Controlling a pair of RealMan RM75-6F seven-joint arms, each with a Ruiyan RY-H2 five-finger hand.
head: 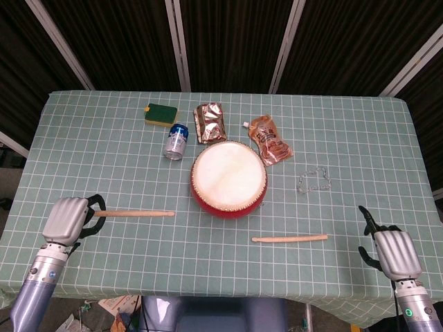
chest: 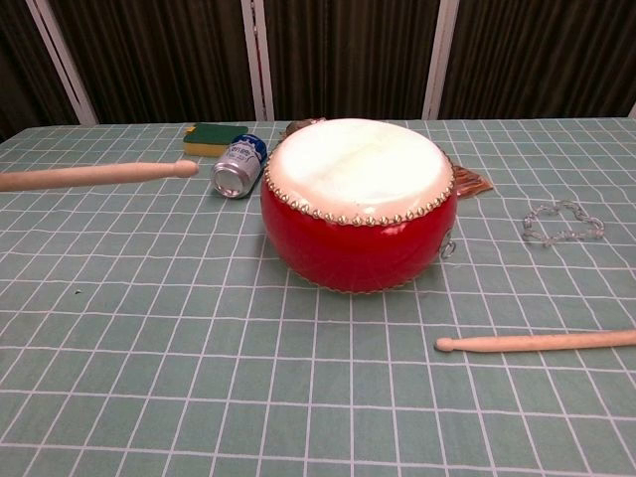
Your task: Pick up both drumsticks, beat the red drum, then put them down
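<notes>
The red drum with a pale skin stands mid-table, also large in the chest view. My left hand grips one wooden drumstick by its butt, lifted off the cloth with its tip pointing right; in the chest view only the drumstick shows, entering from the left edge. The other drumstick lies on the cloth in front of the drum, to its right. My right hand hovers near the table's front right corner, fingers curled, holding nothing.
Behind the drum lie a blue can on its side, a green sponge, two snack pouches and a clear bead chain. The checked green tablecloth covers the table.
</notes>
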